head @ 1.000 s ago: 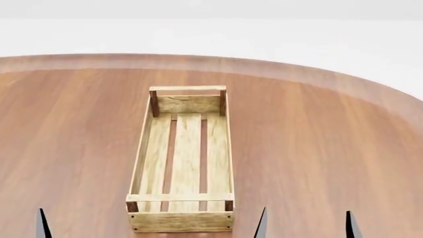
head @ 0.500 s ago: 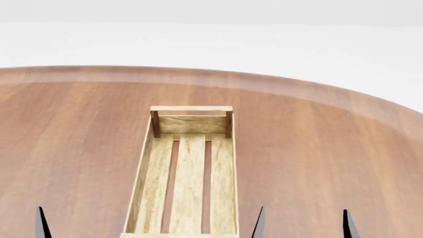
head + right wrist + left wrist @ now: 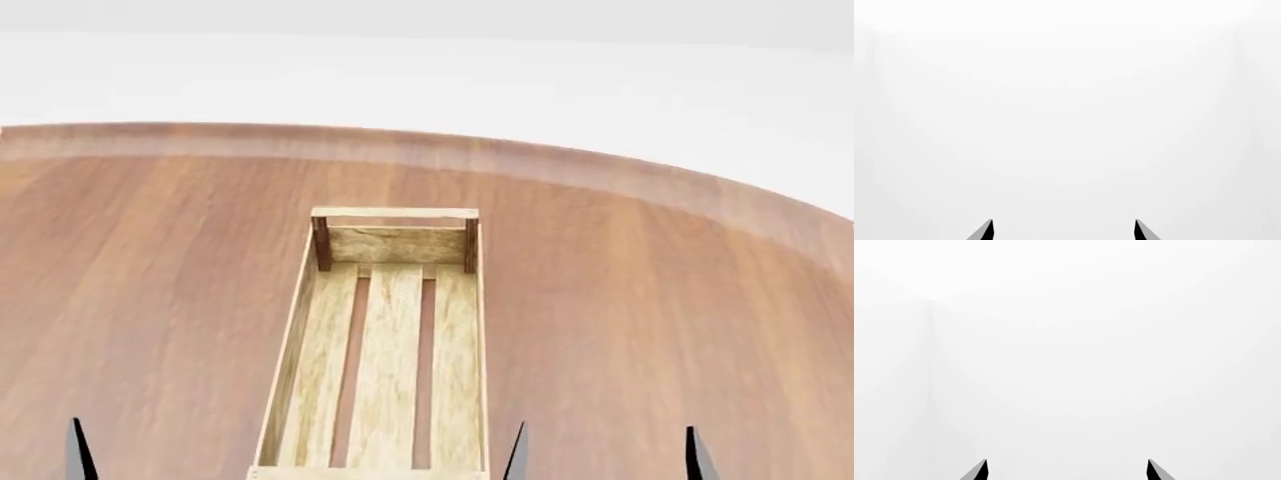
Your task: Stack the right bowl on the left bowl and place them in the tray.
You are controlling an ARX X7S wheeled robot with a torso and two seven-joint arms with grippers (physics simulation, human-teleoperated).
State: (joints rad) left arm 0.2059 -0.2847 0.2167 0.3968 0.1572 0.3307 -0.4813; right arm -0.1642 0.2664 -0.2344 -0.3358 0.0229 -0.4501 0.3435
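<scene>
Left wrist view: the left gripper (image 3: 1066, 471) shows only two dark fingertips, set wide apart with nothing between them. Beyond them lies blank white; no bowl and no tray are visible here.

Head view: the long rectangular light-wood tray (image 3: 383, 350), with a three-slat floor, low side walls and dark corner posts, lies on the round reddish-brown wooden table (image 3: 667, 330). It runs from 6 o'clock, where the frame cuts off its near end, toward 12 o'clock at the view's middle. Its floor is bare. Neither bowl appears in this view, so their places cannot be told. One dark fingertip (image 3: 78, 452) pokes up at about 7 o'clock, and two more at about 5 o'clock, just beside the tray's near right corner.

Right wrist view: the right gripper (image 3: 1063, 231) likewise shows two fingertips spread apart, holding nothing, against plain white.

As a judgement, the tray looks stiff, light and rough-grained, unlikely to slip; a side wall or an end rail would give the best hold. How the bowls will handle cannot be judged unseen.
</scene>
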